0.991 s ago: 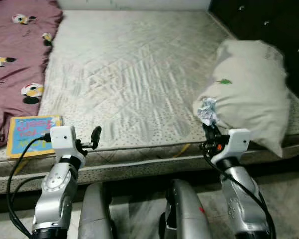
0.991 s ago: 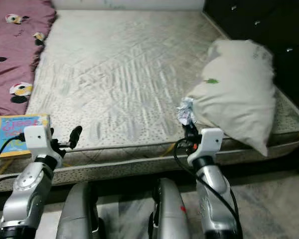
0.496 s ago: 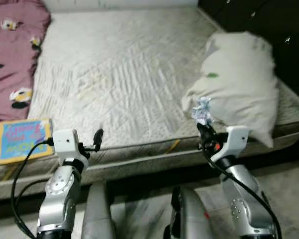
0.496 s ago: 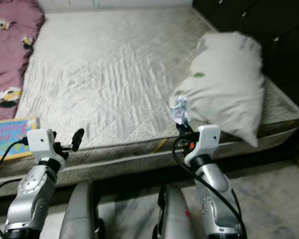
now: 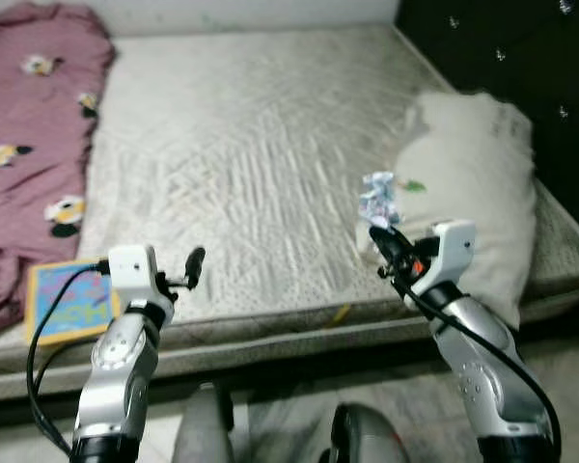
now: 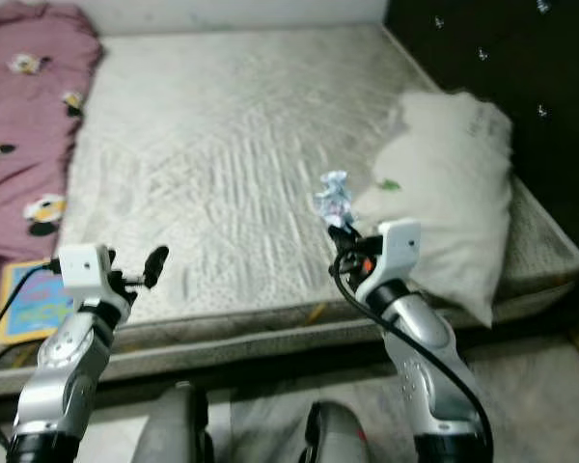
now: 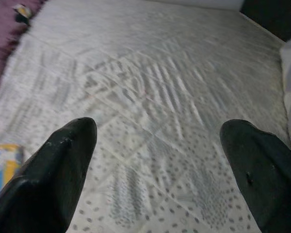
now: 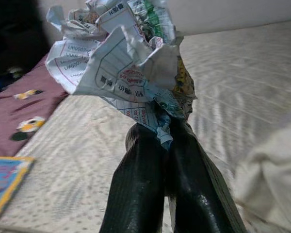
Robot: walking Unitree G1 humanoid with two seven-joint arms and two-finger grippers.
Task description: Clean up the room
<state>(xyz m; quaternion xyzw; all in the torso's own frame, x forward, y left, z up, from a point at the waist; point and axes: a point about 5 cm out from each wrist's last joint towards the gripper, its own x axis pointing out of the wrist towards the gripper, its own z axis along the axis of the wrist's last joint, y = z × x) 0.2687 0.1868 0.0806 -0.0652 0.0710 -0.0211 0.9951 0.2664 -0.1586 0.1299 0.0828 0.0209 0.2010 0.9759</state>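
Crumpled paper (image 5: 377, 198), printed with text and coloured marks, sits pinched in your right claw (image 5: 381, 234), raised over the near right part of the bed (image 5: 251, 145), just in front of the pillow.

Starting at far left, a maroon blanket (image 5: 34, 145) with cartoon prints lies along the left side of the mattress. Near its front end a blue and yellow book (image 5: 69, 301) rests flat at the near left corner of the bed.

Next comes your left claw (image 5: 193, 260), held raised over the near edge of the mattress, to the right of the book. Your left wrist view shows its two black fingers (image 7: 58, 160) spread wide apart with nothing between them, bare quilted mattress beyond.

Toward the right, your right wrist view shows the right claw's fingers (image 8: 155, 179) pressed together on the lower end of the paper wad.

Farthest right, a white pillow (image 5: 473, 193) lies on the right side of the bed, against a dark tufted headboard (image 5: 521, 58).
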